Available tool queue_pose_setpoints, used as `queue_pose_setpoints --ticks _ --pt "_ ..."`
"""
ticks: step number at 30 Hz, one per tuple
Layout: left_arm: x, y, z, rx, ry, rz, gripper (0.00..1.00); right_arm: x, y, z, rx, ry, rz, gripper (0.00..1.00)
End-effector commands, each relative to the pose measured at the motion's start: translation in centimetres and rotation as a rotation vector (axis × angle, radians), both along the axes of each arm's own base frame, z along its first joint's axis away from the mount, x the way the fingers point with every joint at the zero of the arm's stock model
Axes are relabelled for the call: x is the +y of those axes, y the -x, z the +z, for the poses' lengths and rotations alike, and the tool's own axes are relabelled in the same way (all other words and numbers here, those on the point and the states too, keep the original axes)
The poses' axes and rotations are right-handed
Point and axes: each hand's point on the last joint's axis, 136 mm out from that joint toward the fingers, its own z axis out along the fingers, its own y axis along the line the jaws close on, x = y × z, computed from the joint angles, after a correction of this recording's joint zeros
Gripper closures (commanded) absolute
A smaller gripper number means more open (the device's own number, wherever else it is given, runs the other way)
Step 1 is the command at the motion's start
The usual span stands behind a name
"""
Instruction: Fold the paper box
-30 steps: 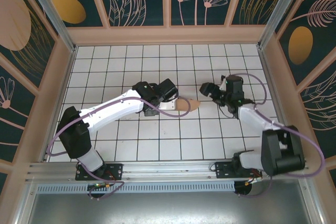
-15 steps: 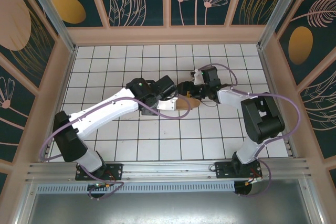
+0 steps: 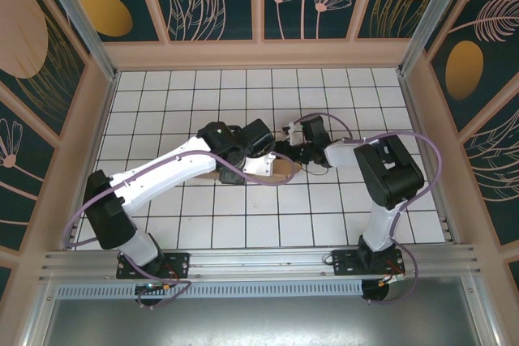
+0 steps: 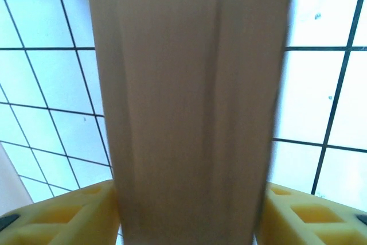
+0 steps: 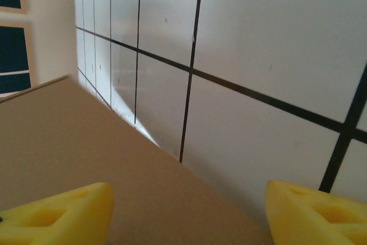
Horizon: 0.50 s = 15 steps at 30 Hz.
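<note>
The paper box (image 3: 283, 170) is a brown cardboard piece at the middle of the tiled floor, mostly hidden under both wrists in the top view. My left gripper (image 3: 268, 164) reaches it from the left. In the left wrist view the cardboard (image 4: 189, 107) fills the whole gap of the left gripper (image 4: 189, 186), touching both yellow fingers (image 4: 63, 213). My right gripper (image 3: 289, 150) is at the box's right end. In the right wrist view the right gripper (image 5: 189, 190) stands open, with a slanted cardboard face (image 5: 86, 153) running between its widely spaced fingertips (image 5: 309, 210).
White tiled floor (image 3: 243, 216) surrounds the box on all sides. Wooden-framed decorated walls (image 3: 259, 50) close the back and sides. An aluminium rail (image 3: 259, 261) with both arm bases runs along the near edge. The right arm (image 3: 389, 172) is folded back leftward.
The right gripper has swung left from the right side of the floor to the box's right end, with the tip still showing just below it. The left arm kept the box in place.
</note>
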Motion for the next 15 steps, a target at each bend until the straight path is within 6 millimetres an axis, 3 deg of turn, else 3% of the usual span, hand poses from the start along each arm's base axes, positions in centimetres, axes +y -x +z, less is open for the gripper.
queue_pose_setpoints --ticks 1,5,11,15 --pt "-1.7 -0.1 0.0 0.024 0.067 -0.024 0.44 0.3 0.0 0.9 -0.035 -0.02 0.021 0.3" --pt "-2.2 -1.7 0.9 0.008 0.164 0.001 0.47 -1.8 -1.4 1.8 -0.079 0.025 -0.058 0.31" --pt "-0.8 -2.9 -1.8 0.044 0.161 0.042 0.48 -4.2 -2.6 2.9 -0.091 0.038 -0.135 0.31" --pt "-0.9 -3.1 -2.4 0.044 0.185 0.055 0.4 -4.7 -2.7 3.4 -0.115 0.051 -0.152 0.29"
